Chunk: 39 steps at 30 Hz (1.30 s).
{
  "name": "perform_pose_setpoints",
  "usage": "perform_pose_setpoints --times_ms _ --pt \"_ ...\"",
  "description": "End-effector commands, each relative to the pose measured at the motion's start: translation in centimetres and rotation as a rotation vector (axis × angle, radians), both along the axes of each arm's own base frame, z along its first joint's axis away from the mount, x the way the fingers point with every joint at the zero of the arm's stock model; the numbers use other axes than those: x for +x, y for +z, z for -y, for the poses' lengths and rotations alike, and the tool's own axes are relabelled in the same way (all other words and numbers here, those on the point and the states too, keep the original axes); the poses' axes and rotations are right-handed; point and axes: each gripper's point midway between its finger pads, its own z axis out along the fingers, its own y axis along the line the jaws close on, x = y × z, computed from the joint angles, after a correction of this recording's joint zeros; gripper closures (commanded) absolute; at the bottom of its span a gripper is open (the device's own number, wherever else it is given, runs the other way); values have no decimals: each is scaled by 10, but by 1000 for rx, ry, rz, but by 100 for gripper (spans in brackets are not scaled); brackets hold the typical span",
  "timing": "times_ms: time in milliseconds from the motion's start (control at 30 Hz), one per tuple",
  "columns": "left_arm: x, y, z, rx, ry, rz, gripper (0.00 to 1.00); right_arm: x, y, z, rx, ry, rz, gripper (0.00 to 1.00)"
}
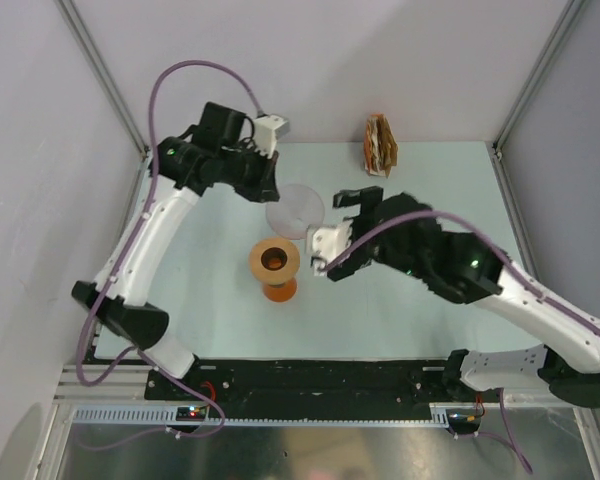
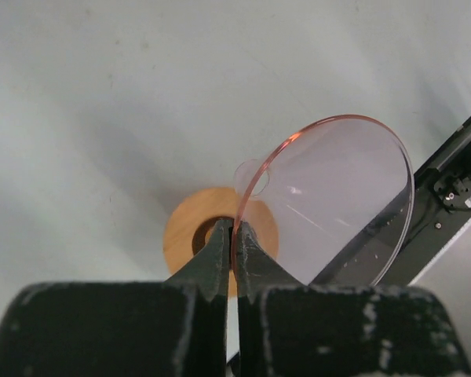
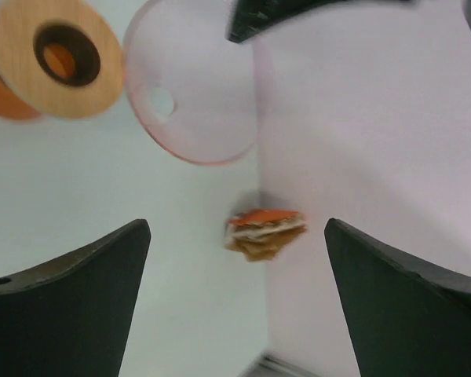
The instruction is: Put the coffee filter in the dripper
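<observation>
My left gripper is shut on the thin pinkish rim of the dripper, a clear cone-shaped funnel held tilted above the table. Below and just in front of it stands a wooden ring with a dark centre hole on an orange vessel. My right gripper stands wide open with nothing between its fingers, just right of the dripper and pointing left toward it. The coffee filter, as a single loose paper, is out of view.
An upright bundle of brown-and-orange papers leans at the back wall, right of centre. The wooden ring shows in the right wrist view at upper left. Frame posts and walls bound the table on the left, right and back.
</observation>
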Motion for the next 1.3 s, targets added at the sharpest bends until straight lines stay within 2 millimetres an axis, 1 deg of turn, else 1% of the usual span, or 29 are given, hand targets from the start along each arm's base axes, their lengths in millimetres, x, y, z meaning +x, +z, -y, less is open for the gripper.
perform_pose_setpoints --times_ms 0,33,67,100,133,167,200,233,267,333,400,467,567,700,767,967,1067,1167,1267 --pt "-35 33 -24 -134 18 13 100 -26 43 4 382 54 -380 1" --pt "-41 33 -29 -146 33 6 100 -26 46 4 455 35 -485 1" --pt "-46 28 -34 -146 48 -15 100 -20 50 5 513 9 -570 2" --pt "-52 25 -39 -148 62 -22 100 -18 52 4 575 -18 -674 3" --pt "-56 19 -43 -140 80 -36 100 -9 54 4 623 -54 -750 4" --pt "-61 16 -46 -138 92 -45 100 -5 58 4 682 -89 -838 5" --pt "-64 9 -49 -130 106 -60 100 4 56 3 728 -139 -910 7" --pt "-67 6 -51 -126 120 -70 100 8 54 0 768 -174 -991 9" --pt "-69 0 -53 -119 132 -87 100 14 48 -4 788 -207 -1060 10" --pt "-71 -11 -56 -111 154 -117 100 17 34 -15 796 -239 -1202 13" --pt "-69 -20 -58 -109 180 -147 100 19 17 -26 784 -277 -1333 17" --pt "-65 -28 -60 -105 203 -166 100 23 -1 -36 765 -316 -1414 19" --pt "-58 -36 -64 -89 227 -160 100 26 -17 -47 750 -333 -1451 20" --pt "-51 -48 -67 -70 250 -166 100 25 -28 -61 721 -330 -1487 20" --pt "-47 -51 -67 -72 257 -161 100 24 -34 -65 702 -329 -1496 20" --pt "-34 -57 -65 -79 273 -149 100 26 -60 -68 645 -355 -1519 19" --pt "-29 -62 -64 -76 272 -148 100 34 -72 -68 626 -373 -1502 20" --pt "-26 -67 -64 -67 271 -151 100 40 -79 -67 625 -386 -1500 21" --pt "-25 -72 -64 -61 270 -157 100 42 -86 -69 613 -386 -1512 23"
